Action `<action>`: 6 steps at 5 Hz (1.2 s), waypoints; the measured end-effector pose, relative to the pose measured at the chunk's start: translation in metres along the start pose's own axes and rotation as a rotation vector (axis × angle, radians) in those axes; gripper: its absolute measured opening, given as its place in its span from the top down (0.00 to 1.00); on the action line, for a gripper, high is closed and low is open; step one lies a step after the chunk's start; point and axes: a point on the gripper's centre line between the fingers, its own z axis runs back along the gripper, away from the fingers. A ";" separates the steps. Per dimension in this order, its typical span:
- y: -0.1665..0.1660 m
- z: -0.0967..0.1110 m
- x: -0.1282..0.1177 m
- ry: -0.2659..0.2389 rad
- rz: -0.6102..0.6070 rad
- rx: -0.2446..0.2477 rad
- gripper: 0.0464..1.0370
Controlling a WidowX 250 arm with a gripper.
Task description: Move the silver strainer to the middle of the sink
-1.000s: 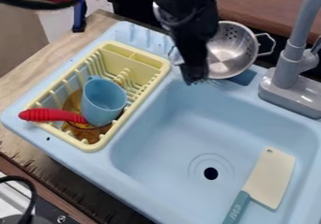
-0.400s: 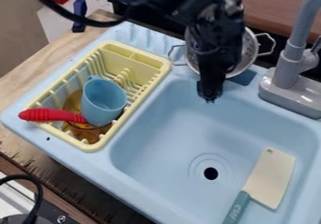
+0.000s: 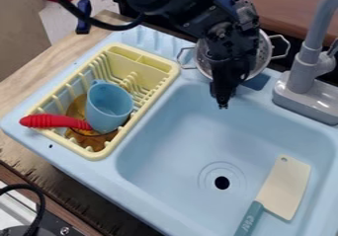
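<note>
Two handles stand out from the silver strainer [image 3: 264, 50], one on its left side and one on its right side. The line through both handles, which is its long axis, goes across the view, with the right end a little higher than the left. The strainer is at the back rim of the blue sink [image 3: 148, 180], behind the basin and to the left of the grey tap [image 3: 302, 77]. Its middle is hidden behind the gripper [image 3: 223, 104].

The gripper hangs down in front of the strainer, and its lower end is over the back part of the basin. I cannot tell if it is open or closed, nor if it touches the strainer.

In the basin, the cream and teal knife [image 3: 285, 183] lies to the right of the drain [image 3: 222, 182], with its teal handle pointing to the bottom edge of the view. The yellow rack [image 3: 99, 154] is on the left side of the sink. Inside it are a blue cup [image 3: 109, 109] and a brown bowl [image 3: 78, 106]; a red handle [image 3: 49, 121] lies across the rack's left rim. The wooden bench [image 3: 20, 92] is under the sink.
</note>
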 end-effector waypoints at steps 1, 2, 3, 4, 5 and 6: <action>0.001 0.000 0.001 -0.005 0.016 0.005 0.65; 0.002 -0.003 -0.001 0.011 0.029 0.004 0.87; 0.004 -0.004 -0.002 0.020 0.034 0.020 0.98; 0.004 -0.003 -0.002 0.025 0.038 0.033 0.99; 0.008 0.015 -0.006 0.058 0.040 0.104 0.99; 0.010 0.033 -0.005 0.079 0.063 0.150 0.99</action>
